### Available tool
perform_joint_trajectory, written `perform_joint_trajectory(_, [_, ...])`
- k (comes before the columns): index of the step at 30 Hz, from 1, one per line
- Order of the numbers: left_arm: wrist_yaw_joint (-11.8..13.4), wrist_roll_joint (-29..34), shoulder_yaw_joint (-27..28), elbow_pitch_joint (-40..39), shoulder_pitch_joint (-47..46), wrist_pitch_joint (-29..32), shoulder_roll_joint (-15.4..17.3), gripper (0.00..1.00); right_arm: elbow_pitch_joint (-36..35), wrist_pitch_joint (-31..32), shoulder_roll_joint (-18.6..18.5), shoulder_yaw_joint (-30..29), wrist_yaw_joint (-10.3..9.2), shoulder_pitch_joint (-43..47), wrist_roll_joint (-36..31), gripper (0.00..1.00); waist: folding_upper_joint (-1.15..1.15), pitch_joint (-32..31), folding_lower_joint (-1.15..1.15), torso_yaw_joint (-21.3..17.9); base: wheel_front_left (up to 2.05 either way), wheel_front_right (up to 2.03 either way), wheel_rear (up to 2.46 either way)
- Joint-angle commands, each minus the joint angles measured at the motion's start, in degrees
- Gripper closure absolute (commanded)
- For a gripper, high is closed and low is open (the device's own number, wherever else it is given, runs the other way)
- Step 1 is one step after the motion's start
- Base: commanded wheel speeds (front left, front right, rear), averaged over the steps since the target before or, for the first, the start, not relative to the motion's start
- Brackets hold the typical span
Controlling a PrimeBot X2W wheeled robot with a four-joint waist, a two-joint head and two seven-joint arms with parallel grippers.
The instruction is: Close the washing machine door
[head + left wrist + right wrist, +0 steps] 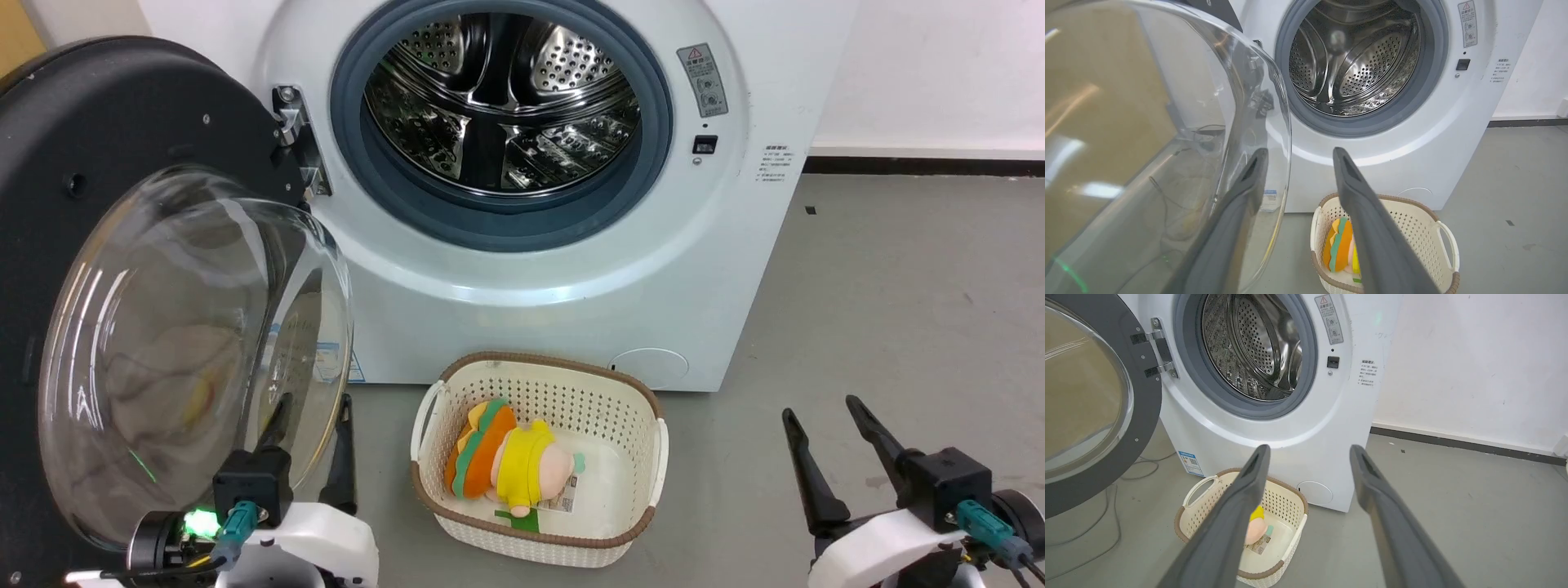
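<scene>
Glass [188,343], clear and domed like a bowl, at the centre of the washing machine door [49,163], a large round black disc standing wide open on a metal hinge [298,139] at the left of the washing machine [571,269]. Box-shaped and smooth white, with one perforated shiny steel drum [498,98] ringed by a grey rubber gasket [657,131], plus a warning sticker [703,79] and a small dark square latch slot [704,144] right of the opening. On the grey floor [898,286], just before the machine, one cream plastic basket [653,457] with pierced lattice walls, a brown rim and two loop handles. Inside, one soft plush toy [506,461] in orange, green, yellow and pink, lying on its side by a printed tag [559,494]. Two pincers, each with two long dark tapered fingers. Left pincer [314,402] spread apart and empty, low by the dome: one finger seen through the glass, the other just outside its rim; touching or not, cannot tell. Right pincer [820,407] likewise apart and empty, over bare floor right of the basket, well apart from door and machine.
</scene>
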Motion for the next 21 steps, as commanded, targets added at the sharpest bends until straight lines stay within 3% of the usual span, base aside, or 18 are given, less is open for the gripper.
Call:
perform_joint_trajectory(1, [0.41,0.16,-0.24,-0.19,-0.66,-0.58,0.16,1.0,0.11,-0.54,0.03,-0.32,0.01,-0.1,0.59,0.0,0.0,0.02,0.0,0.05,0.0,0.0,0.0])
perform_joint_trajectory(21, [2.06,-0.45,-1.4,-6.29,-7.23,-2.97,2.58,1.0,0.39,-2.93,0.07,-2.69,0.01,-0.38,2.06,0.0,0.0,0.96,0.0,3.41,0.0,0.0,0.0])
